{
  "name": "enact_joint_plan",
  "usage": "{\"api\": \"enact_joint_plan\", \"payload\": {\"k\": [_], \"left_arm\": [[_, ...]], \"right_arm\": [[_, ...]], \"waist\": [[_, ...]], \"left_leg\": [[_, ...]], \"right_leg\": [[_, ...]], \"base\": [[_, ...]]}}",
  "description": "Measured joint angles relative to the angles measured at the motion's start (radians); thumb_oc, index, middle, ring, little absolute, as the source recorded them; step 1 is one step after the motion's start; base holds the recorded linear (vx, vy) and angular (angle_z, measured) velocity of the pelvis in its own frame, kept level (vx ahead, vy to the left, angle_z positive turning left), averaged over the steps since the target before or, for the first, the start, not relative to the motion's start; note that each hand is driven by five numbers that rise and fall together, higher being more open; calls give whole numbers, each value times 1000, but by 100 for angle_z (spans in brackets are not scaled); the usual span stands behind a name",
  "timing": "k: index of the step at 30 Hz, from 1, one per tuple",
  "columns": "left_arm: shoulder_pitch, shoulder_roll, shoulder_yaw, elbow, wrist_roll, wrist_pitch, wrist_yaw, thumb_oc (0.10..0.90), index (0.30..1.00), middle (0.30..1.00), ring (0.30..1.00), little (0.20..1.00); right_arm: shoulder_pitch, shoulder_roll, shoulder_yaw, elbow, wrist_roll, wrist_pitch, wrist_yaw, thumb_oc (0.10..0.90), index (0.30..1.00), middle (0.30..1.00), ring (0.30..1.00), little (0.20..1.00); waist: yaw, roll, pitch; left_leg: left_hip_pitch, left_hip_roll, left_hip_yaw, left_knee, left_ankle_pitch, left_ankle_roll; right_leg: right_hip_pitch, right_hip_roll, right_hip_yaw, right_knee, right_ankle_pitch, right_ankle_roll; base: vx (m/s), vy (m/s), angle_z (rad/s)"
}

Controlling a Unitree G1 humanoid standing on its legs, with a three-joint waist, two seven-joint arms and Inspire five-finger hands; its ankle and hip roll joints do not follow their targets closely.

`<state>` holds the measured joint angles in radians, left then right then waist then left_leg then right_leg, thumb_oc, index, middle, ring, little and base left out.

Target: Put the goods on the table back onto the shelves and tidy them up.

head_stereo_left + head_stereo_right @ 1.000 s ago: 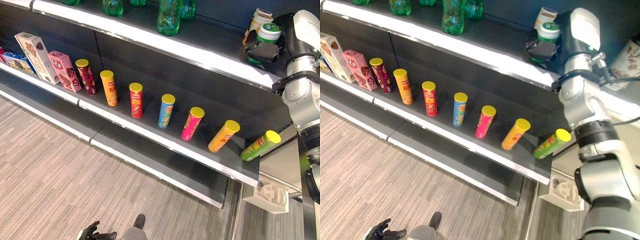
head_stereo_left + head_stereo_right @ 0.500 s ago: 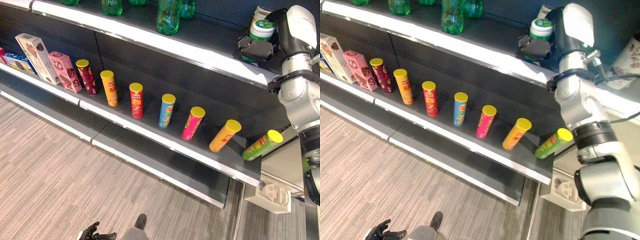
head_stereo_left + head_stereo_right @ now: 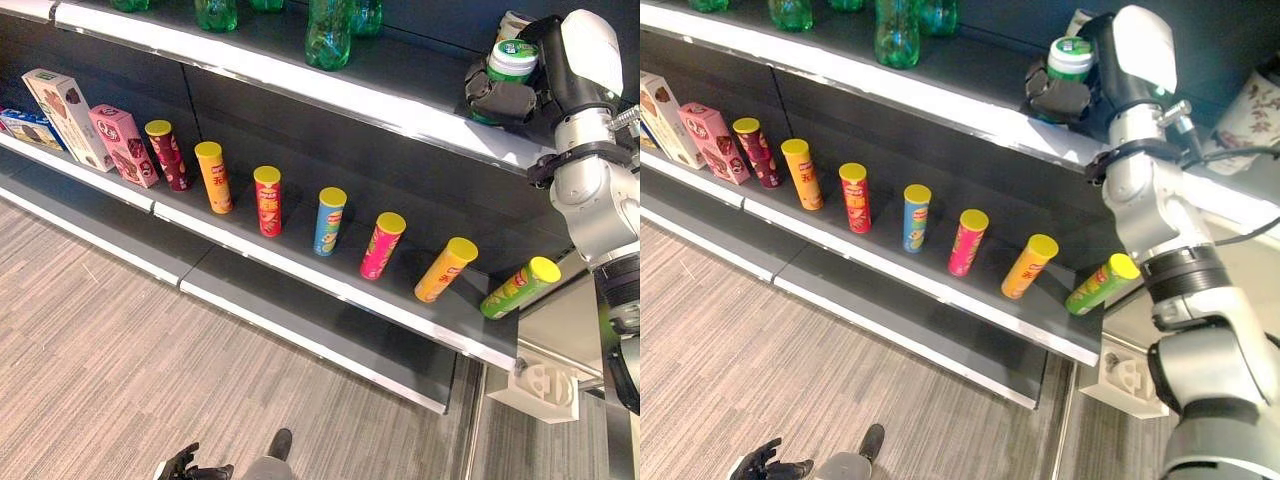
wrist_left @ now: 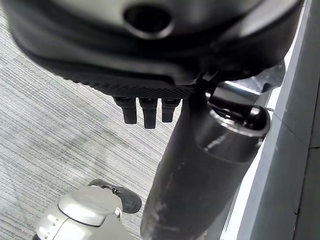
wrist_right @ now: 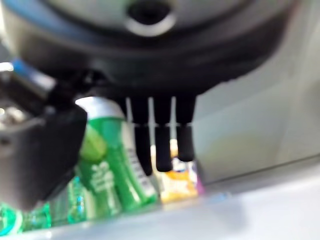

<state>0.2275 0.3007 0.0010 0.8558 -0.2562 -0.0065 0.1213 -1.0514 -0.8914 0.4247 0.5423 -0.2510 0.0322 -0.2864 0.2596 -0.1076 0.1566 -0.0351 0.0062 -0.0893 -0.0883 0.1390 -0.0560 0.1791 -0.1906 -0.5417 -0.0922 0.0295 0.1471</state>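
Observation:
My right hand [image 3: 503,100] is up at the right end of the top shelf [image 3: 300,72], shut on a green jar with a white-and-green lid [image 3: 510,60]. The right wrist view has the same green jar [image 5: 107,175] between the thumb and the fingers [image 5: 162,145]. Whether the jar stands on the shelf board I cannot tell. A second pale jar [image 3: 513,22] stands just behind it. My left hand [image 3: 190,465] hangs low over the floor, fingers relaxed and holding nothing.
Green bottles [image 3: 327,35] stand further left on the top shelf. The middle shelf carries a row of several chip cans [image 3: 331,220], with boxes [image 3: 120,143] at the left and a green can [image 3: 520,288] standing at the right end. A white fitting [image 3: 545,385] lies on the floor below.
My right hand has carried the green jar a little to the left over the top shelf. The left hand has stayed where it was.

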Motion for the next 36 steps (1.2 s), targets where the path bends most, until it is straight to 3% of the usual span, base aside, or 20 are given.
{"api": "enact_joint_plan", "payload": {"k": [1, 2, 3, 4, 5, 23, 26, 28, 31, 34, 36], "left_arm": [[0, 0, 0, 0, 0, 0, 0, 800, 900, 900, 900, 900], [0, 0, 0, 0, 0, 0, 0, 800, 900, 900, 900, 900], [0, 0, 0, 0, 0, 0, 0, 800, 900, 900, 900, 900], [0, 0, 0, 0, 0, 0, 0, 800, 900, 900, 900, 900], [0, 0, 0, 0, 0, 0, 0, 800, 900, 900, 900, 900], [0, 0, -1, -2, 0, 1, 2, 800, 900, 900, 900, 900], [1, -2, 0, -4, 0, 1, 1, 800, 900, 900, 900, 900], [1, -3, 3, -7, 1, 2, 2, 800, 900, 900, 900, 900], [2, -5, 6, -5, 4, 4, 4, 800, 900, 900, 900, 900], [-14, -15, 22, 1, 11, 12, 18, 800, 900, 900, 900, 900], [-5, -21, 22, -1, 24, 13, 26, 800, 900, 900, 900, 900]], "right_arm": [[0, 1, 0, 0, 0, 0, 0, 400, 300, 300, 300, 300], [0, 1, 0, 0, 0, 0, 0, 533, 500, 500, 500, 500], [0, 1, 0, 0, 0, 0, 0, 533, 500, 500, 500, 500], [0, 2, 0, -1, 0, 0, 0, 620, 629, 629, 629, 629], [0, 3, 0, -2, 1, -1, 0, 800, 900, 900, 900, 900], [45, 14, -25, -60, 2, 7, 8, 800, 900, 900, 900, 900], [99, 13, -50, -148, -2, 7, 7, 800, 900, 900, 900, 900], [185, 13, -121, -254, -20, 17, 2, 800, 900, 900, 900, 900], [286, 13, -186, -416, -122, 6, -26, 800, 900, 900, 900, 900], [484, 34, -350, -692, -207, -4, -61, 800, 900, 900, 900, 900], [585, 104, -418, -866, -158, -57, -62, 800, 900, 900, 900, 900]], "waist": [[0, 0, 0], [-1, 0, 0], [-1, 0, 0], [-1, 0, 0], [-1, 0, 0], [-10, -9, 3], [-16, -10, 4], [-19, -13, 5], [-32, -10, 7], [-36, -7, 10], [-59, -5, 12]], "left_leg": [[0, 0, 0, 0, 0, 0], [0, 0, 0, 0, 0, 0], [0, 0, 0, 0, 0, 0], [0, 0, 0, 0, 0, 0], [0, 0, 0, 0, 0, 0], [0, 3, 4, 0, 0, 0], [-2, 3, 7, 0, 1, 1], [-2, -2, 7, 0, 1, 1], [-6, -4, 11, 0, -1, 1], [-8, -6, 14, -1, 0, 2], [-2, -3, 28, -1, -1, 1]], "right_leg": [[0, 0, 0, 0, 0, 0], [0, 0, 0, 0, 0, 0], [0, 0, 0, 0, 0, 0], [0, 0, 0, 0, 0, 0], [0, 0, 0, 0, 0, 0], [-2, 2, 4, 0, 0, 0], [-9, -1, 5, 2, 1, -1], [-6, -4, 2, 2, 1, -1], [-12, -8, 5, 2, 1, 0], [-15, -8, 8, 2, 1, 0], [-16, -8, 23, 2, 2, 0]], "base": [[0, 0, 0], [0, 0, 0], [0, 0, 0], [0, 0, 0], [0, 0, 0], [-4, 3, 0], [-46, 32, -2], [4, 2, 2], [5, 1, -1], [-3, -2, -2], [-14, -7, -15]]}}
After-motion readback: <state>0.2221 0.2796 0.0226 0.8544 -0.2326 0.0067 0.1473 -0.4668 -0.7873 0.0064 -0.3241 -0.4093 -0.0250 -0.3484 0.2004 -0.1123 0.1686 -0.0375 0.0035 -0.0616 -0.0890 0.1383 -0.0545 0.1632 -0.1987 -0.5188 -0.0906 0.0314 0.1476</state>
